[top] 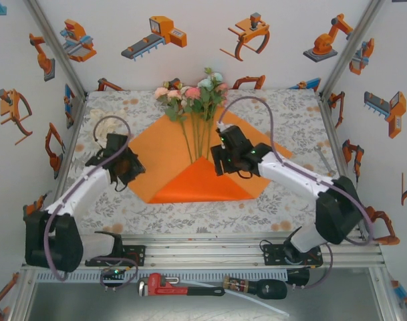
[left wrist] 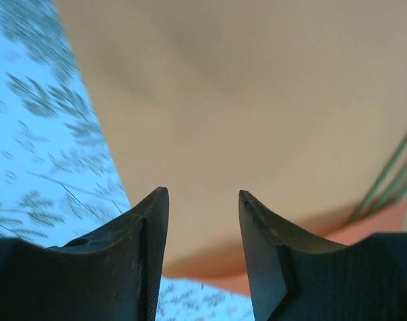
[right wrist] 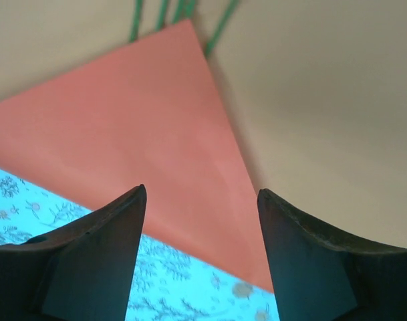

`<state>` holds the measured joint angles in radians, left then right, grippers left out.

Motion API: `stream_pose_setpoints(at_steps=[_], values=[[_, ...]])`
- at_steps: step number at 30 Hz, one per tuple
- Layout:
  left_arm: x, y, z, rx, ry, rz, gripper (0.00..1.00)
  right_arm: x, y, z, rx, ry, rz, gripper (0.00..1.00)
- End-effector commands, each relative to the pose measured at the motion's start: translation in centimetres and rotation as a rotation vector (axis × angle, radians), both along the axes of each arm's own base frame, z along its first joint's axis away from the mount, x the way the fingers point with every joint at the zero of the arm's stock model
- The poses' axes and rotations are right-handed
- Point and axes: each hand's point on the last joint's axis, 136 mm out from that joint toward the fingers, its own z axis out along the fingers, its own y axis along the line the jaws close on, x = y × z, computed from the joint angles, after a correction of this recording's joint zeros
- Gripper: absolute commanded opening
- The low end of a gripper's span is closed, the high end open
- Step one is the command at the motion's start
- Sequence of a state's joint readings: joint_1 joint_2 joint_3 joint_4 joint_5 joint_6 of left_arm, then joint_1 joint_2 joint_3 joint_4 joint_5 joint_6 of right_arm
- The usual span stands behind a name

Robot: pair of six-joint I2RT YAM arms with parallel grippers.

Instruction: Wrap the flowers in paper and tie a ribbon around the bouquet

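L arm [top: 79,190] & R arm [top: 290,175] white w/ blk joints, purplish cables [top: 271,124], dark tapered fingers [left wrist: 133,254]

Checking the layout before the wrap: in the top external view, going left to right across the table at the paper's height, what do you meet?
In order: left gripper → flower stems → right gripper. The orange paper spreads beneath all three, so it has no single place in the order.
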<state>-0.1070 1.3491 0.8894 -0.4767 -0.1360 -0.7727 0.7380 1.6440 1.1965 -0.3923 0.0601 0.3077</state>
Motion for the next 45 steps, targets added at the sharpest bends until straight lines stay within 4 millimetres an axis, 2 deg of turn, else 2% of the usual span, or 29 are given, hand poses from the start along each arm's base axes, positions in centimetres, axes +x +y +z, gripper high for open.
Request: stream_pose_setpoints(at_steps=[1,5,8,12,15,18,21,27,31,35,37,38,40,42,43,45], values=[[-0.2,4.5,-1.2,0.037,0.068,0.165,0.5,0.9,1.5,-2.2,-0.04,0.007,0.064,0.67],[1.0,8.2,-2.6,0.049,0.061,0.261,0.56,1.9,2.7,-3.9,-0.05,0.014,0.095,0.72],[2.7,9.2,-3.6,0.018,0.047,0.268,0.59,2.2,3.3,-5.1,-0.051,0.041,0.103,0.72],[4.9,8.4,-5.6,-0.057,0.055,0.228,0.61,2.5,3.6,-5.8,-0.042,0.054,0.091,0.71],[4.9,7.6,-7.5,-0.109,0.094,0.225,0.61,2.6,3.5,-5.9,-0.04,0.06,0.083,0.7],[4.8,6.2,-8.6,-0.185,0.089,0.212,0.57,2.6,3.5,-6.2,-0.038,0.07,0.075,0.69],[4.6,3.9,-8.4,-0.295,0.048,0.188,0.52,2.5,3.5,-6.8,-0.029,0.09,0.057,0.69],[5.1,-1.4,-4.9,-0.507,-0.078,0.106,0.51,2.8,2.8,-8.0,-0.017,0.102,-0.019,0.67],[5.0,-4.6,-2.7,-0.558,-0.103,0.022,0.55,2.9,2.2,-8.4,-0.031,0.1,-0.042,0.68],[3.4,-6.0,-2.2,-0.553,-0.047,-0.025,0.58,3.0,1.9,-8.4,-0.035,0.099,-0.054,0.67],[2.5,-5.9,-1.7,-0.528,-0.031,-0.032,0.51,3.1,1.9,-8.2,-0.033,0.092,-0.055,0.68],[2.3,-5.7,-1.4,-0.512,-0.027,-0.036,0.42,3.1,1.9,-7.9,-0.029,0.087,-0.055,0.67],[1.9,-5.6,-0.7,-0.48,-0.01,-0.05,0.18,3.3,2.0,-7.2,-0.016,0.072,-0.056,0.67],[2.1,-5.8,-0.2,-0.468,0.002,-0.076,0.05,3.3,2.0,-6.1,0.004,0.047,-0.056,0.66],[2.3,-6.1,0.2,-0.473,0.003,-0.091,0.0,3.3,1.9,-5.4,0.018,0.022,-0.059,0.66],[2.7,-6.5,0.6,-0.484,0.0,-0.102,0.0,3.1,1.7,-3.9,0.05,-0.02,-0.056,0.65]])
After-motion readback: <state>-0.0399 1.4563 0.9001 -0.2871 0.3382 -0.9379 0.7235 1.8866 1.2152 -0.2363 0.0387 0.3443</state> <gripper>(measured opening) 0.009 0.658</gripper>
